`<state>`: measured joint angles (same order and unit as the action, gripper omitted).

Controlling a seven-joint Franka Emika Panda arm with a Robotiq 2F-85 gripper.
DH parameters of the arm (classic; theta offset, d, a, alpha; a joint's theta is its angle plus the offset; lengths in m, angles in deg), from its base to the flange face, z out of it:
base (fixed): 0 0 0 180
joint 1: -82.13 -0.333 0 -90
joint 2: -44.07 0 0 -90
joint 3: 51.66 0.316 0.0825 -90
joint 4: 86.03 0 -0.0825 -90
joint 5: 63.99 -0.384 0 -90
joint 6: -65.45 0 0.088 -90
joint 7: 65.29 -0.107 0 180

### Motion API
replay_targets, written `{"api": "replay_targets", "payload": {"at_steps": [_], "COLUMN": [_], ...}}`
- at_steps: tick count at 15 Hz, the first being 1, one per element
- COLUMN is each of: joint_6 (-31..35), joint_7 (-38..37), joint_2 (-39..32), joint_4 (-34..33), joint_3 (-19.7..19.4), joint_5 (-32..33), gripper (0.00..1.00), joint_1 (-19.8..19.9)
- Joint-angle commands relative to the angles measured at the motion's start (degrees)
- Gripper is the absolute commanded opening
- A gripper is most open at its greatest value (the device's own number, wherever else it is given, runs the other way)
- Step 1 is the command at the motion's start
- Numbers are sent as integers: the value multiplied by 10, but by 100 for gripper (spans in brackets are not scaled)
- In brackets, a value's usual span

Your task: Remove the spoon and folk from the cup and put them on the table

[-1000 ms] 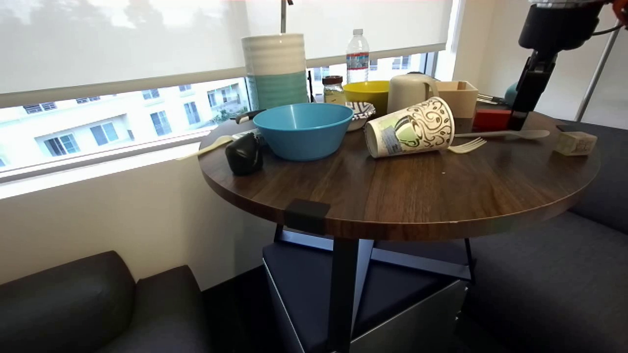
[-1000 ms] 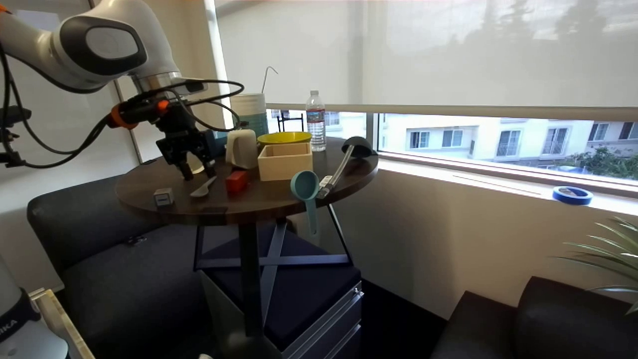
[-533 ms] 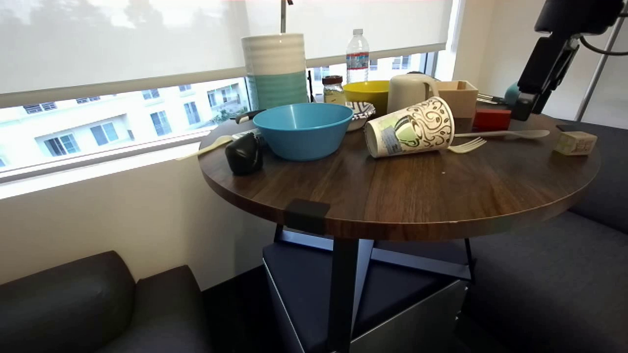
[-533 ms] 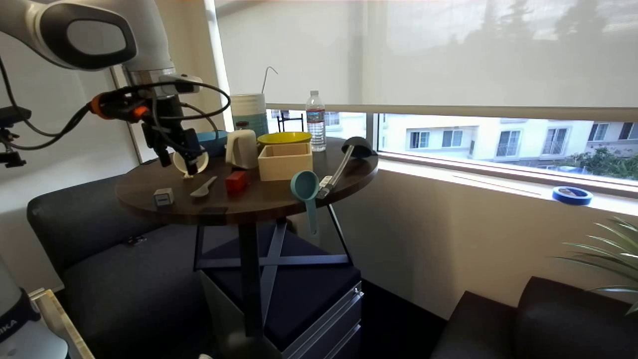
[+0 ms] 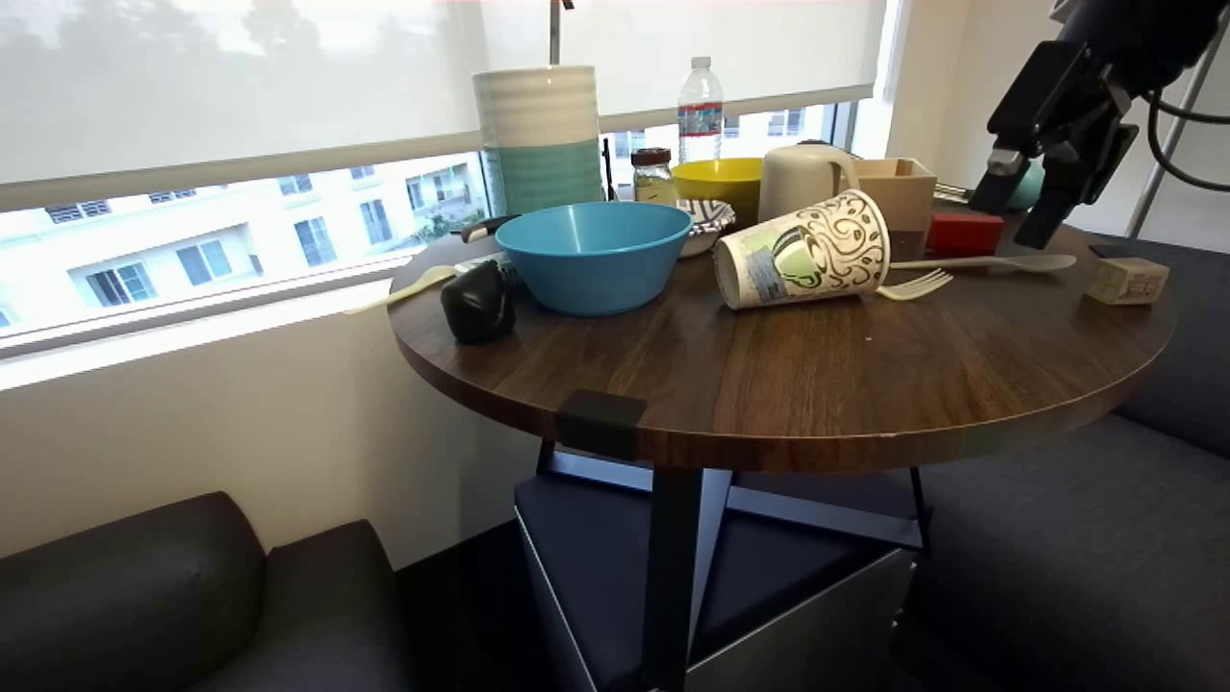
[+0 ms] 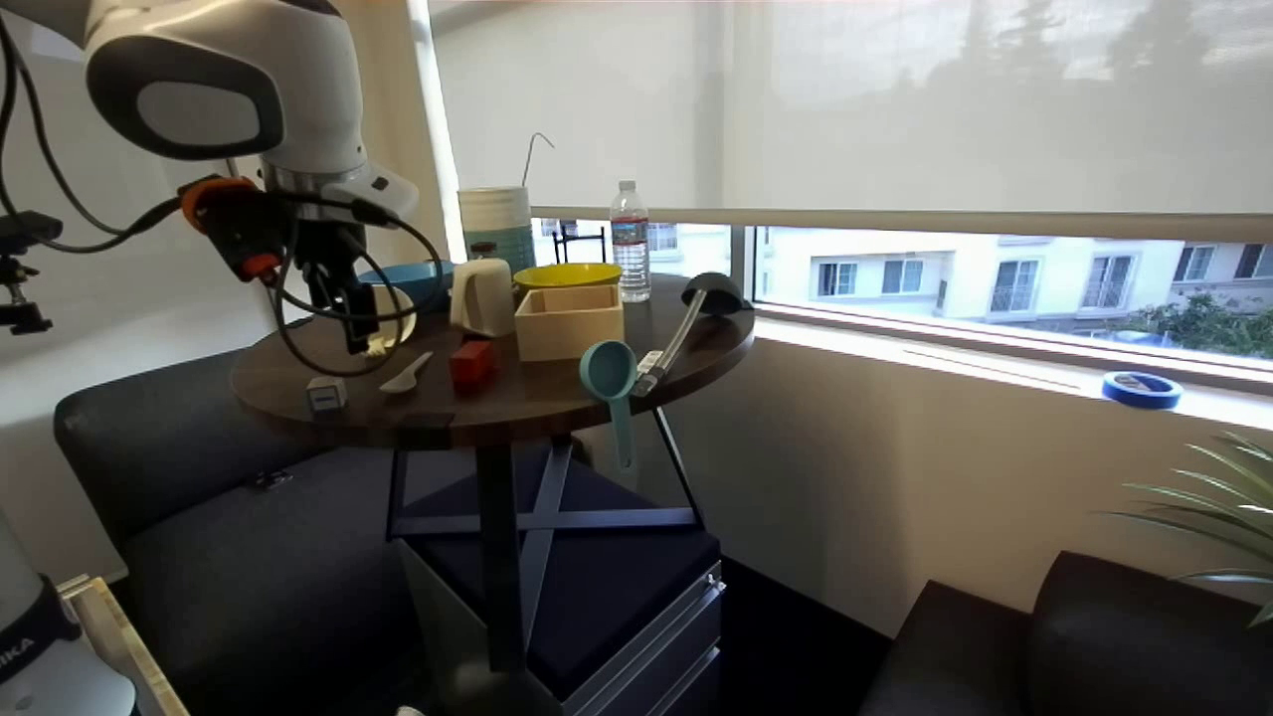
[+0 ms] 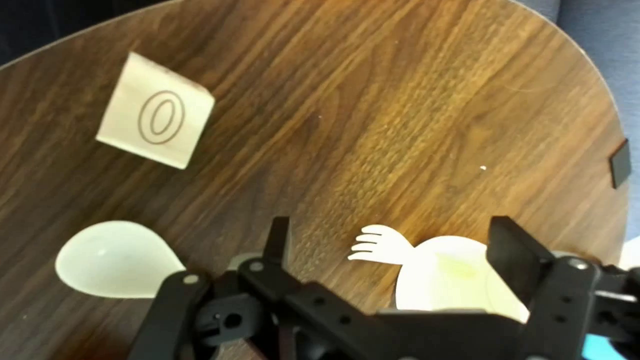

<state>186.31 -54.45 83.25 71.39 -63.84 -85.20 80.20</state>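
Hovering above a round brown desk point(image 5: 798, 380), a black robotic claw point(image 7: 392, 240) is spread wide, its tips well apart. A patterned paper cup point(image 5: 805, 252) lies on its side near a blue bowl point(image 5: 594, 277), with a fork point(image 7: 392, 250) poking out at the cup's mouth, its handle mostly hidden. A spoon point(image 7: 117, 260) rests on the desk outside the cup, between a red block point(image 6: 472, 363) and a pale block point(image 7: 156, 112).

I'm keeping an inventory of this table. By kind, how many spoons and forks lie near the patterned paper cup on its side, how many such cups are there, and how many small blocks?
Spoon: 1
Fork: 1
Paper cup: 1
Blocks: 2 (pale block, red block)
Total: 5
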Motion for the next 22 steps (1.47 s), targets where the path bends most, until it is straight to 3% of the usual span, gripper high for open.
{"api": "replay_targets", "payload": {"at_steps": [1,3,4,12,19,20,22], "joint_6": [8,26,2,13,50,52,57], "joint_7": [-5,-4,5,9,13,14,14], "joint_2": [-23,-37,-24,-61,-99,-101,-107], "joint_4": [-1,-1,-1,-1,-1,-2,-2], "joint_3": [-21,-26,-8,-21,-3,-2,0], "joint_5": [-99,-157,-115,-195,-229,-232,-235], "gripper": [100,100,100,100,100,98,76], "joint_1": [-11,-10,10,11,24,25,26]}}
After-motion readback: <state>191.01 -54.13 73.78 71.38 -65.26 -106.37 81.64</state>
